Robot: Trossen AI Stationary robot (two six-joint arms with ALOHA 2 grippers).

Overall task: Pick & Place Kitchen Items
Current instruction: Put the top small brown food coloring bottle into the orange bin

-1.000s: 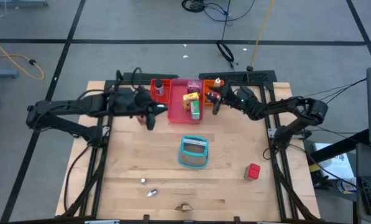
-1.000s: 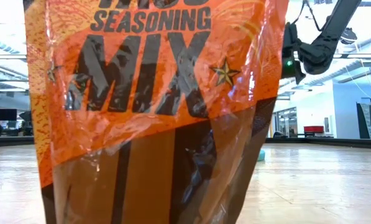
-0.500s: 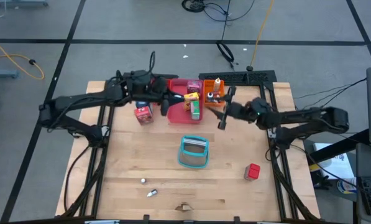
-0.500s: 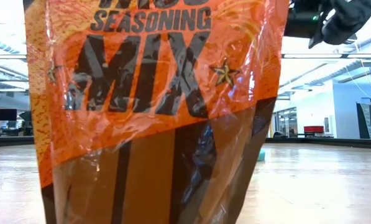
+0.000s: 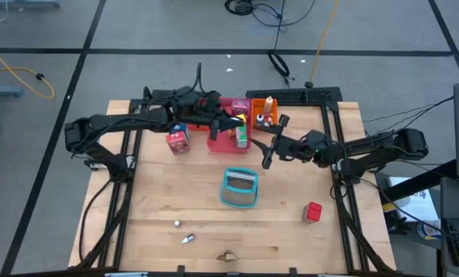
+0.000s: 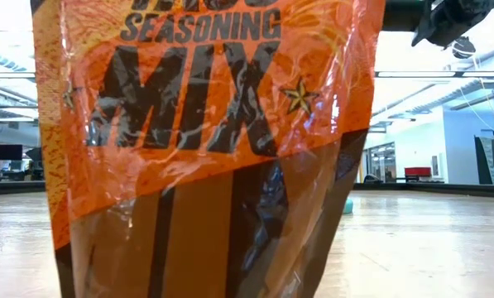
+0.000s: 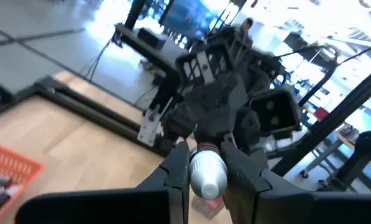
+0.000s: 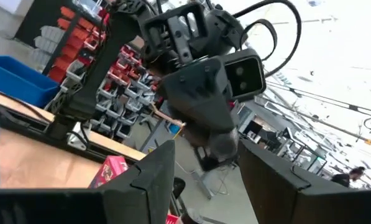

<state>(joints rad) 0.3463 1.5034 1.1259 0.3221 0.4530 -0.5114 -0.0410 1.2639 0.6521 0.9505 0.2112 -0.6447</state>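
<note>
A glossy orange and brown plastic seasoning-mix pouch [image 6: 205,141], crinkled and shiny, stands right against the low camera and fills most of that view. On the pale wooden table [image 5: 160,200] a teal wire-like basket [image 5: 240,188] sits near the middle, with a small red cube [image 5: 313,211] off toward the right front corner and two tiny pale caps [image 5: 183,231] near the front edge. At the back stand a pink rectangular tray [image 5: 221,142] holding a yellow-pink carton [image 5: 237,121] and a green carton [image 5: 242,138], an orange rectangular tray [image 5: 257,104] with a white bottle [image 5: 268,102], and a red rectangular tray [image 5: 204,103] partly hidden under the left arm. A red-blue carton [image 5: 177,140] lies on the bare wood just left of the pink tray. The left gripper [image 5: 231,123] reaches from the left over the pink tray, its dark fingers [image 7: 173,174] clamped on a small white rounded cap-like item [image 7: 207,174]. The right gripper [image 5: 274,140] stretches in from the right, hanging just right of the pink tray and behind the basket, its blocky fingers [image 8: 148,177] spread apart and holding nothing.
</note>
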